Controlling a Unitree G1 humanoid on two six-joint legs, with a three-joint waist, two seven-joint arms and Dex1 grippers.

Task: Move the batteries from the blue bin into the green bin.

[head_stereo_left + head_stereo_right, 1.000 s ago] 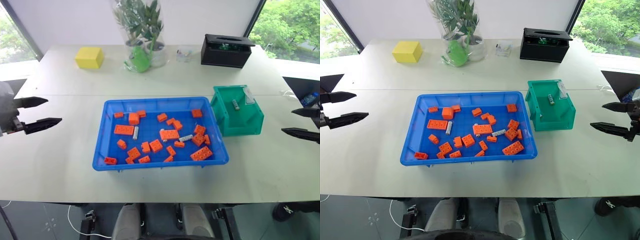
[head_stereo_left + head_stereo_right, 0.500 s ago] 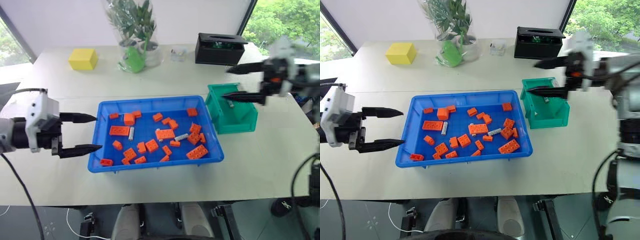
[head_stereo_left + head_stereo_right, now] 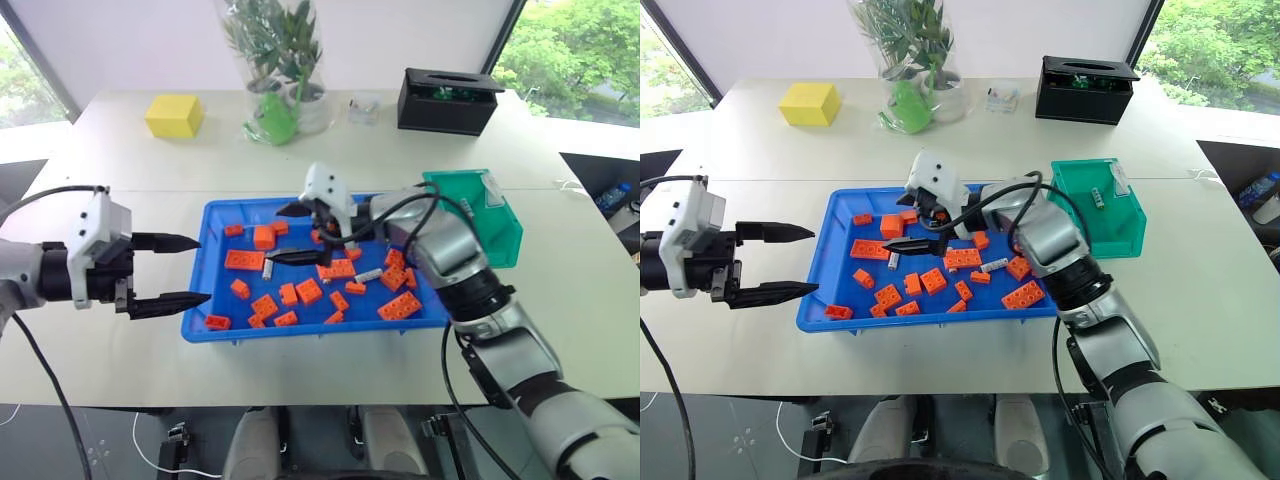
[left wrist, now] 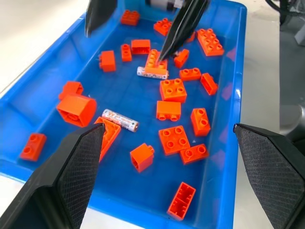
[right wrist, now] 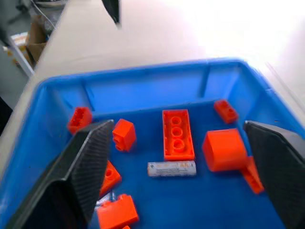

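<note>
Two batteries (image 4: 120, 119) loose in blue bin (image 3: 224, 325); right gripper (image 3: 290, 235) above them, left gripper (image 3: 186, 272) beside bin, both wide open, empty.

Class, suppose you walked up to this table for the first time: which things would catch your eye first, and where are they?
The bright blue bin mid-table, scattered with orange bricks and a couple of batteries. The right gripper hangs open over its left-centre part, above one battery, while the left gripper hovers open at its left rim. The green bin sits just right of it.
</note>
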